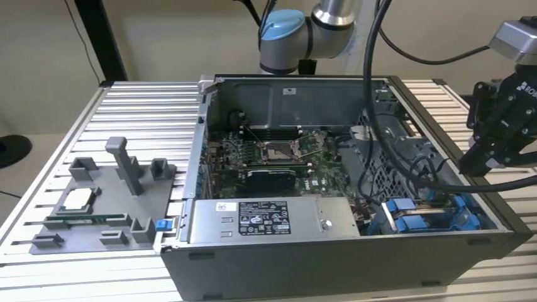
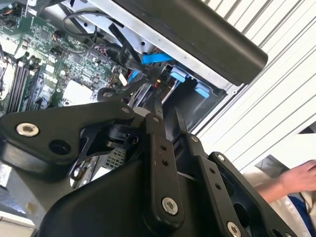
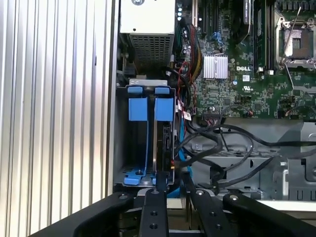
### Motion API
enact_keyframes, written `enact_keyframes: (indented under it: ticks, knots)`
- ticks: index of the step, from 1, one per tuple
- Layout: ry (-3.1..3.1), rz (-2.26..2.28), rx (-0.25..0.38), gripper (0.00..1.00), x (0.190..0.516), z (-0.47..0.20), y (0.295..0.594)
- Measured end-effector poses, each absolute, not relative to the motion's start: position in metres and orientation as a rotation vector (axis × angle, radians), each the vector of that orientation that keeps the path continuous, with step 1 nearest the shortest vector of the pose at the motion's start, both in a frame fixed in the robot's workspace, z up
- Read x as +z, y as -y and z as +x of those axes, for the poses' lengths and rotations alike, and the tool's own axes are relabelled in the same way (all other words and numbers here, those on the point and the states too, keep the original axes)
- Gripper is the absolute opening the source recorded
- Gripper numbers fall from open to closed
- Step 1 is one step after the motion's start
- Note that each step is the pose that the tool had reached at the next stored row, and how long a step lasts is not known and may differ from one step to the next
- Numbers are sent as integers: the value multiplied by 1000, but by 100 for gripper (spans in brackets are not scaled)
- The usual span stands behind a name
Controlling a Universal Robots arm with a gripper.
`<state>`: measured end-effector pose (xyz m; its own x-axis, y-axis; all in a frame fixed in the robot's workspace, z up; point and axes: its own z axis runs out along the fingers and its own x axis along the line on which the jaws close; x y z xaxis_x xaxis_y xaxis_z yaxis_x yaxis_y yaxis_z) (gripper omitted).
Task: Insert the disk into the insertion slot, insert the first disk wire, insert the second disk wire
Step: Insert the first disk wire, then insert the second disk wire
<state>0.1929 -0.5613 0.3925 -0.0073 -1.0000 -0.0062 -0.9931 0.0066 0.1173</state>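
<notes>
The disk (image 3: 165, 140) stands on edge in the drive bay of the open computer case (image 1: 336, 264), clipped in a blue carrier (image 3: 164, 107); a second blue carrier (image 3: 138, 108) sits beside it. The blue carriers (image 1: 403, 209) lie at the case's front corner on the exterior view's right. A thin blue wire (image 3: 180, 143) and several black wires (image 3: 217, 143) run alongside the disk. My gripper (image 3: 173, 185) hovers above the bay, open by a narrow gap with nothing between its fingers (image 2: 157, 123). It hangs inside the case's wall (image 1: 478, 167) on the exterior view's right.
A grey labelled power-supply box (image 1: 260, 220) fills the case front, with the motherboard (image 1: 268, 157) behind it. A grey fixture tray (image 1: 92, 207) with small parts lies on the slatted table at the exterior view's left. A person's hand (image 2: 296, 180) rests beside the table.
</notes>
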Motion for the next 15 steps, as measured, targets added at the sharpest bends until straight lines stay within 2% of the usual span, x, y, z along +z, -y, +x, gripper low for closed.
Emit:
enact_keyframes:
  ticks: [15]
  knots:
    - [2170,2155,-137,100,393,204,561]
